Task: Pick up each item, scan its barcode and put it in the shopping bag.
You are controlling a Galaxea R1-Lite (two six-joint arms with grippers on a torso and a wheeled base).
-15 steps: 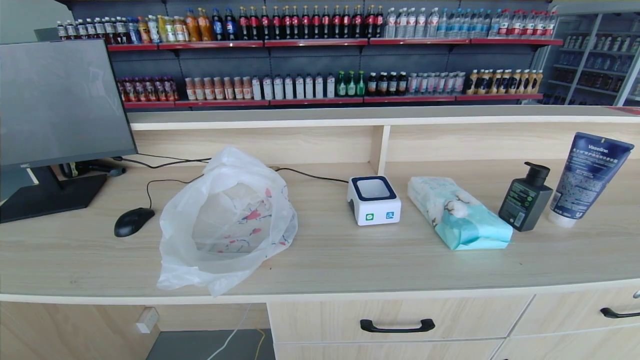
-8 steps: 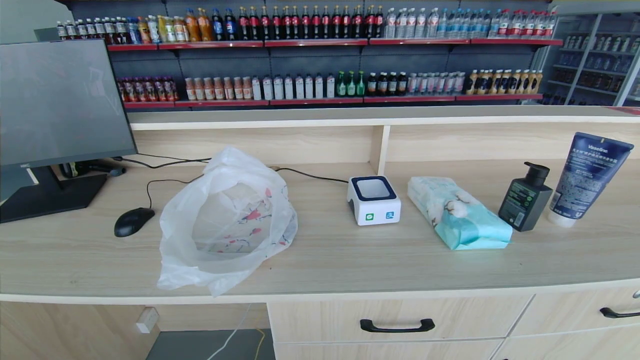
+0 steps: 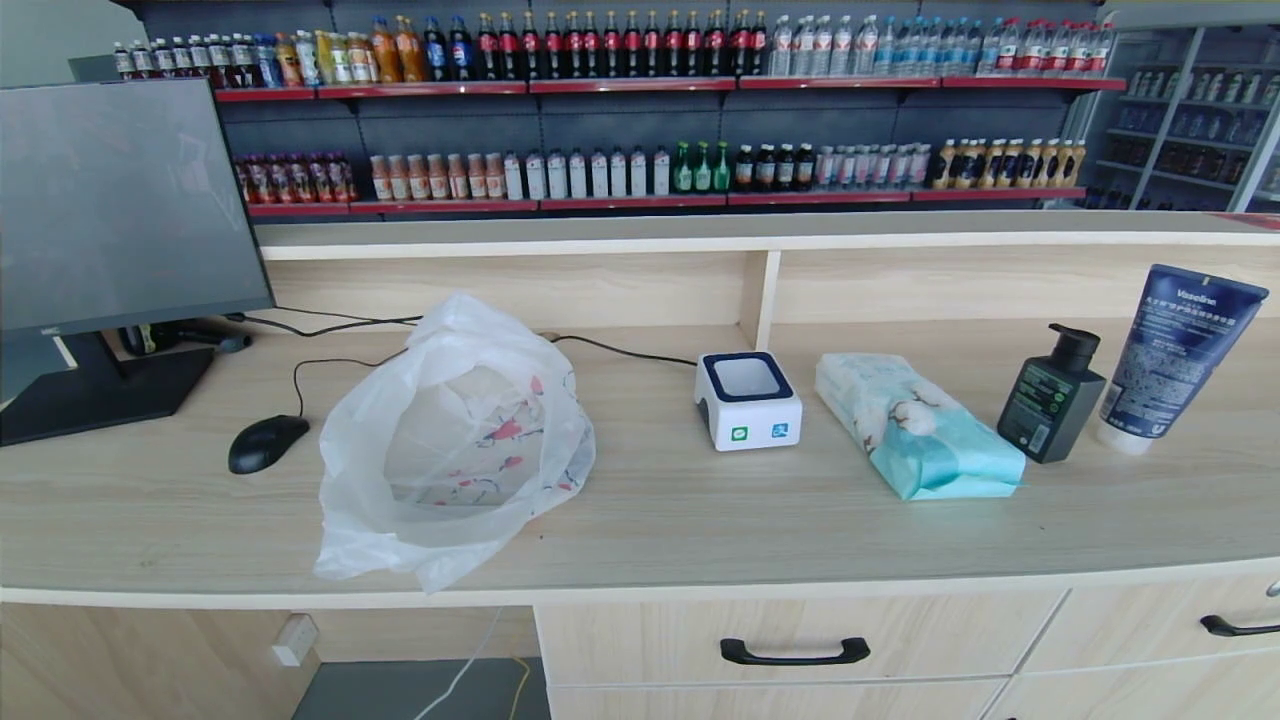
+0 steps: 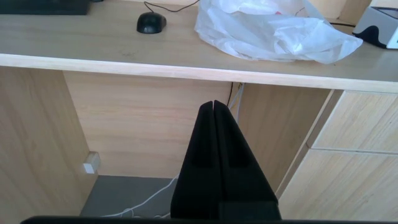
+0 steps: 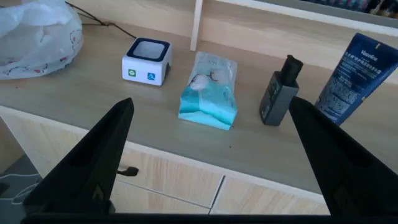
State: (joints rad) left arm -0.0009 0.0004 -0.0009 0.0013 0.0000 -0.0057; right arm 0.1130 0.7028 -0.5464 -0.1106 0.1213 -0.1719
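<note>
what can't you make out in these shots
Head view: the crumpled, cloudy plastic of the bag hides whether anything lies inside.
Head view: the tissue pack lies on the counter, hiding its underside and any barcode there.
Head view: label print on the bottle and tube is too small to find a barcode.
Left wrist view: the scanner is cut off by the edge.

- The shopping bag (image 3: 455, 440) lies on the table (image 3: 700, 520), left of centre and near the front edge.
- The scanner (image 3: 748, 402) stands right of the bag, apart from it.
- Right of the scanner, in a row: tissue pack (image 3: 915, 428), pump bottle (image 3: 1052, 397), tube (image 3: 1175, 350).
- The mouse (image 3: 267, 443) lies left of the bag.
- The monitor (image 3: 120, 210) stands behind the mouse, far left.
</note>
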